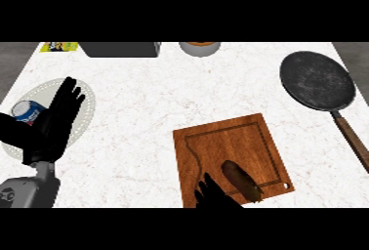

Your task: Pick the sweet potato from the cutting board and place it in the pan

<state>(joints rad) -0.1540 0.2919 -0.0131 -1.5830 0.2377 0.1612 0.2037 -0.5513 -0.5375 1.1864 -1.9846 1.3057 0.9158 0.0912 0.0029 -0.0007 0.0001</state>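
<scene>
A brown sweet potato (241, 180) lies on the near right part of the wooden cutting board (223, 141). The dark round pan (317, 80) sits at the far right, its brown handle pointing toward the near edge. My right hand (210, 195) comes in at the lower edge, fingers straight, just left of the sweet potato and over the board's near edge. My left hand (56, 117) rests open at the left, fingers up, over a pale plate.
A pale plate (86, 105) at the left holds a blue and white can (27, 112). Along the far edge stand a grey box (122, 49), a small round bowl (199, 48) and a yellow packet (59, 46).
</scene>
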